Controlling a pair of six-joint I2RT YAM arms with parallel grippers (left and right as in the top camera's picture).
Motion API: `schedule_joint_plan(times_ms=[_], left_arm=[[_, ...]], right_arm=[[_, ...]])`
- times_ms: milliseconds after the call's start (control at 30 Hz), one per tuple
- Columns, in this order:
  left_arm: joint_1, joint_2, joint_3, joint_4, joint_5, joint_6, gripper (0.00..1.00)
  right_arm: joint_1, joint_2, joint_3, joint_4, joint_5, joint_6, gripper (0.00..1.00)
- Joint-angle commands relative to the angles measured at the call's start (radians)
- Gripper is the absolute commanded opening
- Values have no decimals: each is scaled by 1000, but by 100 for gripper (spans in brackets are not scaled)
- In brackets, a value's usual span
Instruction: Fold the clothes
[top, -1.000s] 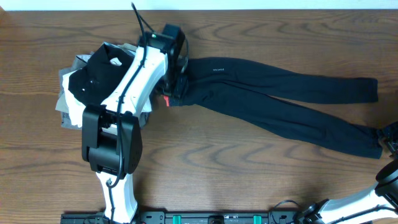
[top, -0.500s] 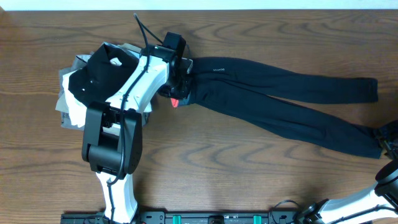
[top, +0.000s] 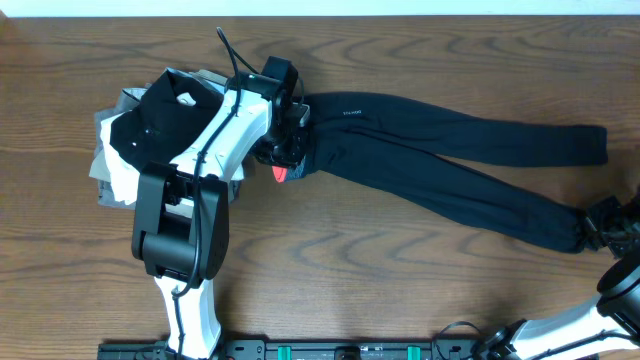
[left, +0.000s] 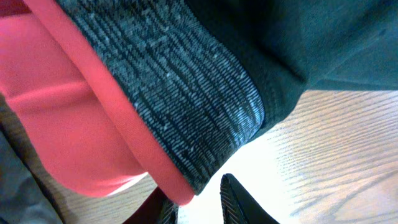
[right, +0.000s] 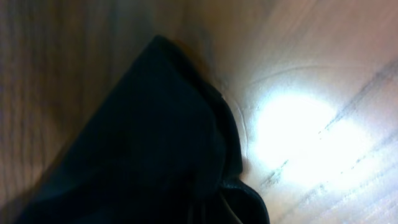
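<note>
Our left arm (top: 215, 130) stretches away from its base and angles rightward, and our left claw (top: 292, 150) is slightly open at the leggings (top: 400, 130). Our right arm (top: 570, 322) enters at the lower right corner, our right claw (top: 605, 225) clamped tight on the same leggings.

Nothing here is legible to you. The only print is a small white logo (top: 350, 112) on the black leggings (top: 450, 150), at about one o'clock from the middle of the overhead view, too tiny to read.
</note>
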Motion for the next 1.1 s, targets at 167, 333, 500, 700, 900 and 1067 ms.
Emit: schedule_joint_plan(times_ms=[167,333,500,700,900,1067], left_arm=[[5,-5,3,-19,-19,3,39],[5,-5,3,-49,-18,2,55],[3,-5,1,-100,118,-4,58],[-50,-5,-48,0,247,0,58],[-88,-5,-70,229,140,-2,58],[-88,-1,-70,292,140,-2,57]], right_arm=[[-148,-10,376,-214,-61,-63,1],[-154,-10,513,-267,-58,-84,1],[-137,-8,514,-267,-56,-83,1],[-131,-8,514,-270,-57,-83,1],[-132,-8,514,-275,-57,-83,1],[-127,-8,514,-271,-57,-79,1]])
